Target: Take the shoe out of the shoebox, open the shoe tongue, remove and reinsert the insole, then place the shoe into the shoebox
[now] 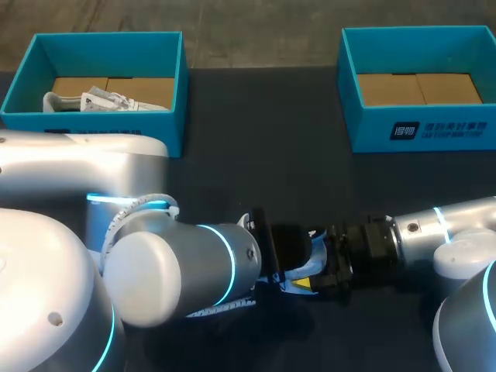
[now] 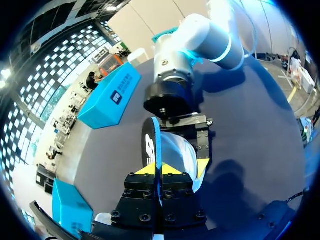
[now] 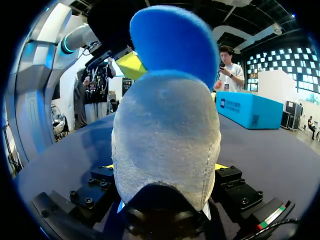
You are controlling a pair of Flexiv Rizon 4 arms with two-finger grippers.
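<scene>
A grey suede shoe [image 3: 165, 145] is held just above the table at its front middle. My right gripper [image 3: 164, 167] is shut on it, one finger on each side of the heel. A blue insole [image 3: 170, 45] stands up out of the shoe. In the left wrist view the insole [image 2: 151, 142] shows edge-on, and my left gripper [image 2: 161, 170] is shut on its near end. The shoe [image 2: 177, 150] and the right arm lie just beyond. From above, the two grippers meet head-on around the shoe [image 1: 298, 273], largely hidden by my left arm.
A blue shoebox [image 1: 174, 116] at the back left holds a white shoe [image 1: 101, 101]. A second blue shoebox [image 1: 418, 128] at the back right shows only its cardboard floor. Dark tabletop [image 1: 263, 155] lies between the boxes and the grippers.
</scene>
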